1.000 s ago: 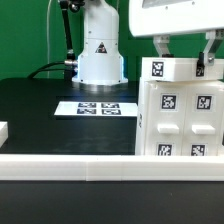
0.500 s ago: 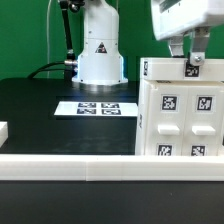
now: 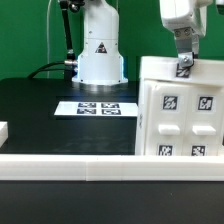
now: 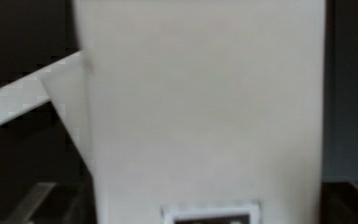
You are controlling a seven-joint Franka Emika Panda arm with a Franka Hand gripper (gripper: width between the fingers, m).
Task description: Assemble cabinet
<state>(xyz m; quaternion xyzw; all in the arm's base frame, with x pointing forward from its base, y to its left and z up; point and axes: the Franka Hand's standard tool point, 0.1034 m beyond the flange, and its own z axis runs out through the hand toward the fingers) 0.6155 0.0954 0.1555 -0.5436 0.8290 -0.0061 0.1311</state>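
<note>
The cabinet [image 3: 185,120], a large white box with square tags and drawer-like fronts, stands at the exterior view's right, its top edge slightly slanted. My gripper [image 3: 186,62] comes down from above onto the cabinet's top edge; one finger [image 3: 185,68] shows against the white body. In the wrist view the cabinet [image 4: 194,100] fills the space between the jaws, with a tag at its near end. The fingers are only dim shapes at either side of it. The gripper [image 4: 197,205] looks shut on the cabinet.
The white robot base [image 3: 100,50] stands at the back. The marker board [image 3: 98,108] lies flat on the black table before it. A white rail [image 3: 70,165] runs along the front edge. A small white piece [image 3: 3,130] sits at the far left.
The gripper has stayed nearly in place and turned; one finger is partly behind the other now. Only the cabinet's top part has shifted: it still shows a tag and its top edge slants.
</note>
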